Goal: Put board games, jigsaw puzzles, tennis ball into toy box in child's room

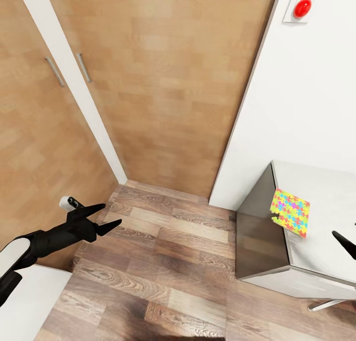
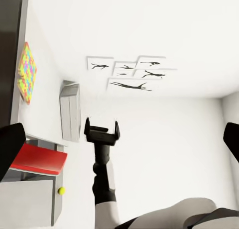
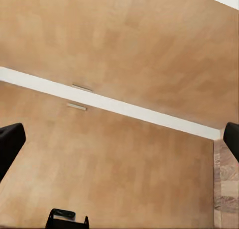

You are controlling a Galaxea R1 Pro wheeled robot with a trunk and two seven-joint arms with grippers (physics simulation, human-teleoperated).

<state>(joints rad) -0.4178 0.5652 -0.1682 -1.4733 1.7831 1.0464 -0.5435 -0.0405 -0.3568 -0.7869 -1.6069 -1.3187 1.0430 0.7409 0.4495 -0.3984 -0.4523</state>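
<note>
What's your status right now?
Left gripper open, empty. Right gripper open, empty. One jigsaw puzzle on table corner, untouched. Nothing blocking it.

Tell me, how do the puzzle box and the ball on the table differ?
The puzzle is a flat rectangular box in a multicoloured jigsaw print; the ball is round and plain yellow-green. The puzzle is far bigger than the ball. Both sit on the pale table, apart from each other.

Left gripper (image 1: 101,217) and right gripper (image 2: 102,131) hang with jaws spread, empty
</note>
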